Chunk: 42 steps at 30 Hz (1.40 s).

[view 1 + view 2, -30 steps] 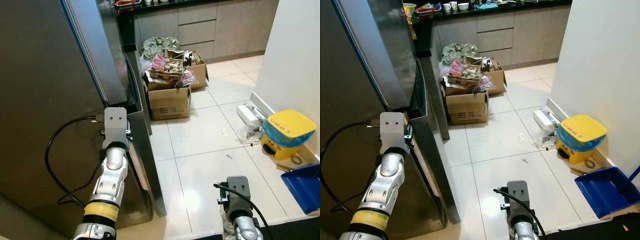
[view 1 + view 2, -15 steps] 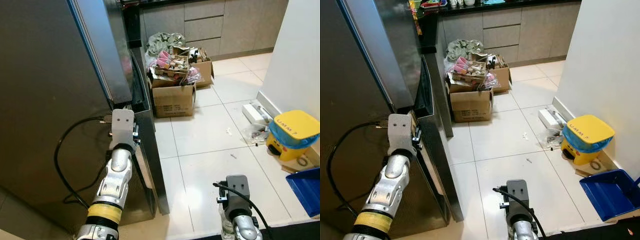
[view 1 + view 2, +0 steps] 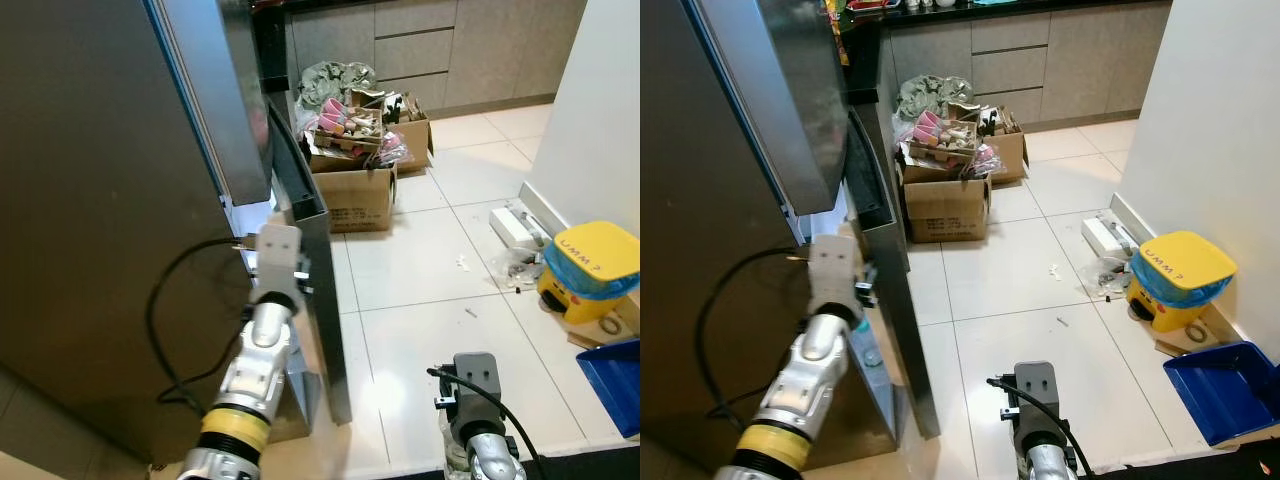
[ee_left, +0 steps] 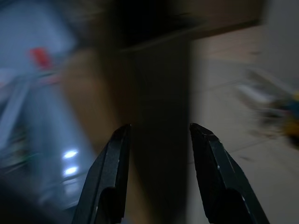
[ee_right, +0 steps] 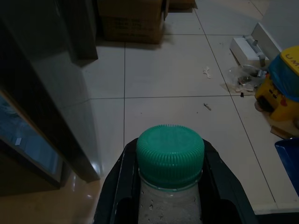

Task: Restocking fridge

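My left wrist view is smeared with blur, so I can only just make out the fridge door [image 3: 305,260] edge standing between the spread fingers [image 4: 110,179] of my left gripper [image 4: 161,135]; whether they touch it I cannot tell. From the head camera, the left arm reaches forward and up to that door's edge, with the door standing partly open from the fridge body and a lit strip of interior beside it. The bottle [image 5: 170,184] stands upright, its green cap pointing up, clamped in my right gripper [image 5: 170,154], held low over the tiled floor [image 3: 430,270] right of the door. A cardboard box [image 3: 358,190] sits beyond the door.
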Available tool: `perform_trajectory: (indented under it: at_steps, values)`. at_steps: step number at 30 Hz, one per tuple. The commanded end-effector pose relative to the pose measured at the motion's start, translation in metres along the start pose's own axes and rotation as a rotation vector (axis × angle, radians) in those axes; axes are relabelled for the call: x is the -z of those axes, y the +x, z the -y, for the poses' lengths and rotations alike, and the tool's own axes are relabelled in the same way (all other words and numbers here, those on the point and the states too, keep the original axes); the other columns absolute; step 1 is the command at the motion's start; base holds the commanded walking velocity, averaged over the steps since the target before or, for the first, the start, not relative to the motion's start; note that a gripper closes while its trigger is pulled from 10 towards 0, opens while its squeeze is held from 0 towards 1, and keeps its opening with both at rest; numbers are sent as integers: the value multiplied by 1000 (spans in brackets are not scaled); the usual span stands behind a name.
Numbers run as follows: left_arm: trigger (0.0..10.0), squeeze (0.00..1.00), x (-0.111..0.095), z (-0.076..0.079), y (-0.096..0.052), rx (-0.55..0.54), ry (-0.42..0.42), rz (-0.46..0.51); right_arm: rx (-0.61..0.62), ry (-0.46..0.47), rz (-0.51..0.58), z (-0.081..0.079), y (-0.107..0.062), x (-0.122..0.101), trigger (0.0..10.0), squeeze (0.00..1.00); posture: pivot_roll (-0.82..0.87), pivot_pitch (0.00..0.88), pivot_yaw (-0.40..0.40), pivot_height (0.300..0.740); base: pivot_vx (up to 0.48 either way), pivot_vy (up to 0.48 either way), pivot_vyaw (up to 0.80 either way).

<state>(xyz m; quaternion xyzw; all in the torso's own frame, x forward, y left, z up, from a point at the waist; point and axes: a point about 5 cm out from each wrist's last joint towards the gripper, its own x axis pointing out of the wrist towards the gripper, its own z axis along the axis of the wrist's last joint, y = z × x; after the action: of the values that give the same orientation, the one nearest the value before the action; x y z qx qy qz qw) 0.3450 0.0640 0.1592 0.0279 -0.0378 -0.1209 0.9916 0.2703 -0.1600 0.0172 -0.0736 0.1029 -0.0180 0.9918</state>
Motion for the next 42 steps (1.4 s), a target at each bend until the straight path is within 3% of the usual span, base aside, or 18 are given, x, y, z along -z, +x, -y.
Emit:
perform_trajectory:
  at_steps: [1,6,11,13,15,17,20,21,22,23,24,26,27,29,33,39,42]
  values:
    - [10000,0,-2,9,1,43,-12,8,-6,1,-2,-2,-1,0,10000,0,-133,107,81,707,0,0,0]
    - [10000,0,-8,38,11,138,-22,11,-11,0,-3,-4,-1,0,10000,0,-129,105,84,707,0,0,0]
    - [10000,0,-21,53,20,184,-24,45,-7,5,0,-5,-1,-1,10000,0,-137,105,97,707,0,0,0]
    - [10000,0,-28,51,20,205,-27,62,-1,9,3,-5,-1,-2,10000,0,-139,107,100,707,0,0,0]
    - [10000,0,-32,43,17,227,-25,75,3,12,1,-5,-2,-1,10000,0,-140,109,101,707,0,0,0]
    - [10000,0,-31,20,5,230,-4,80,6,12,-6,-5,-4,2,10000,0,-135,119,104,707,0,0,0]
    - [10000,0,-30,11,-1,223,10,79,7,12,-8,-5,-5,3,10000,0,-135,119,104,707,0,0,0]
    - [10000,0,-25,-10,-14,194,33,57,6,11,-11,-5,-6,4,10000,0,-120,127,104,707,0,0,0]
    - [10000,0,-25,-10,-14,194,33,57,6,11,-11,-5,-6,4,10000,0,-120,127,104,707,0,0,0]
    - [10000,0,-19,-30,-28,169,55,30,5,10,-14,-5,-6,5,10000,0,-114,133,107,707,0,0,0]
    - [10000,0,-19,-30,-28,169,55,30,5,10,-14,-5,-6,5,10000,0,-114,133,107,707,0,0,0]
    - [10000,0,-10,-57,-52,132,89,-18,4,9,-19,-4,-7,6,10000,0,-107,137,103,707,0,0,0]
    - [10000,0,-10,-57,-52,132,89,-18,4,9,-19,-4,-7,6,10000,0,-107,137,103,707,0,0,0]
    - [10000,0,1,-76,-66,56,111,-66,-1,7,-28,-4,-7,8,10000,0,-94,137,94,707,0,0,0]
    - [10000,0,9,-79,-62,-19,105,-87,-11,2,-30,-5,-6,8,10000,0,-102,134,90,707,0,0,0]
    - [10000,0,13,-74,-48,-77,-55,-120,5,-1,-26,0,-7,8,10000,0,-127,131,90,707,0,0,0]
    - [10000,0,15,-69,-45,-65,-65,-134,9,-7,-23,3,-7,7,10000,0,-134,132,87,707,0,0,0]
